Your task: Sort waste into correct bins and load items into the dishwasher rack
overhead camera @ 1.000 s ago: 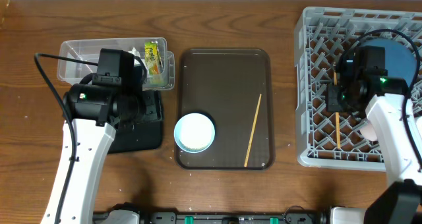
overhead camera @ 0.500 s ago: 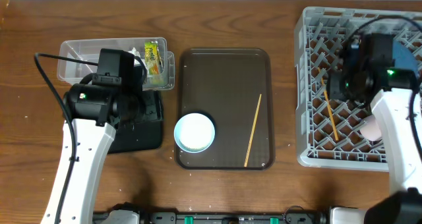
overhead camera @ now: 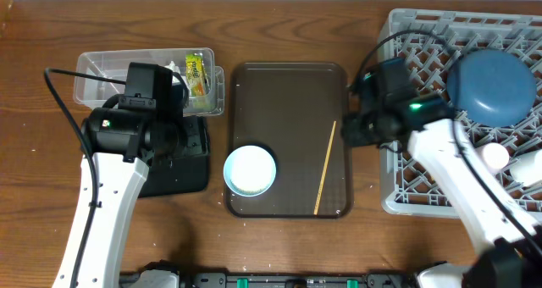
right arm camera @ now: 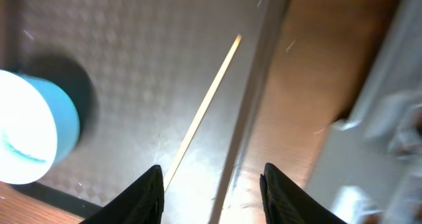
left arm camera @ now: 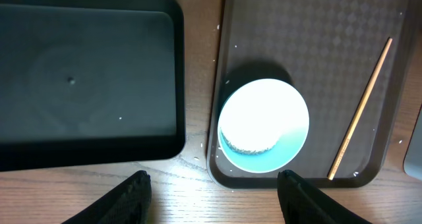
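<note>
One wooden chopstick lies on the brown serving tray, right of the white bowl. My right gripper hangs open and empty above the tray's right edge; in the right wrist view the chopstick runs up from its left fingertip. My left gripper is open and empty over the black tray; in the left wrist view the bowl holds rice grains. The dark blue plate sits in the grey rack. The second chopstick is hidden.
The clear tub at the back left holds the snack wrapper and white tissue. A pale cup and a pinkish cup sit in the rack's right side. A strip of bare wood separates the brown tray and the rack.
My right arm has swung left from over the rack to the brown tray's right edge, leaving the chopstick it carried in the rack and uncovering the blue plate. The left arm has not moved.
</note>
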`<state>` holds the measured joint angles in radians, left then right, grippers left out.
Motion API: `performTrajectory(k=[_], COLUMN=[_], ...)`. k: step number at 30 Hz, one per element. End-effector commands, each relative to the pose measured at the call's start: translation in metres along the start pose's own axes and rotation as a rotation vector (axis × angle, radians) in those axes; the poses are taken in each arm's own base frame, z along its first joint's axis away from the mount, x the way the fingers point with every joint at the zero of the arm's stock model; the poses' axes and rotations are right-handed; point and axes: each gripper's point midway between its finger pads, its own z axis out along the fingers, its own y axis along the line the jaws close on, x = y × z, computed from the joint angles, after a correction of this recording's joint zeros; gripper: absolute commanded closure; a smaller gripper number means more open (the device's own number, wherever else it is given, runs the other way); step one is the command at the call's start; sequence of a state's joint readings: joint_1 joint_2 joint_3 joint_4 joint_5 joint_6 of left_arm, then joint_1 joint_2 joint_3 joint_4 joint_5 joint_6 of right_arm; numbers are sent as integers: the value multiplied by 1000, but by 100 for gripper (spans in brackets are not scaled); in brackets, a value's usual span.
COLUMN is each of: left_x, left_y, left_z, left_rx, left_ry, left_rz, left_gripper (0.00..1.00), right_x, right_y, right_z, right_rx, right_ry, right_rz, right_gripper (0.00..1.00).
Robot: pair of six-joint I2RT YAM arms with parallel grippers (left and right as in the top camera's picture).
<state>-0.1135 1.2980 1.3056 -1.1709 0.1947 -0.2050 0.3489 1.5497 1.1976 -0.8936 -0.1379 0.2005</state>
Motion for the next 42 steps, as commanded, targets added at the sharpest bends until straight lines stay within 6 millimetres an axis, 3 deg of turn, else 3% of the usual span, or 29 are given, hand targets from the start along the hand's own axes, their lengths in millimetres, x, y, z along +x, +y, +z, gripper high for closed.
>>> performTrajectory(k=[1,12,17,18,23,27,33,36,38,42], left_x=[-2,-2,-2,-2,-2,-2,-2,-2,-2,-3], left_y=[3,3,3,3,3,3,3,2,2,-1], left_z=[-1,-1,-1,-1,-1,-1,-1,-1,-1,0], left_rx=[-13,-13,-13,-13,-13,-12,-12,-12,-12,4], left_ry=[-6,-6,-6,-6,-6,-6,-6,-6,-7,-6], left_rz=[3,3,2,2,3,3,2,2,-2,-24], left_gripper=[36,36,36,36,36,36,36,36,36,36], right_x=[24,72,88,90,81,53,-5,-23,-30,-26], right_y=[1,24,24,23,26,27,16,-9,-36,-81], right_z=[31,95,112,115,112,90,10,-36,-63,-84], right_rx=[58,127,169,176,164,124,58,91,143,208], right_ry=[100,309,369,377,348,275,80,-23,-82,-101], right_rz=[91,153,210,221,236,228,107,59,58,103], right_gripper=[55,62,73,79,95,99,99,99,99,99])
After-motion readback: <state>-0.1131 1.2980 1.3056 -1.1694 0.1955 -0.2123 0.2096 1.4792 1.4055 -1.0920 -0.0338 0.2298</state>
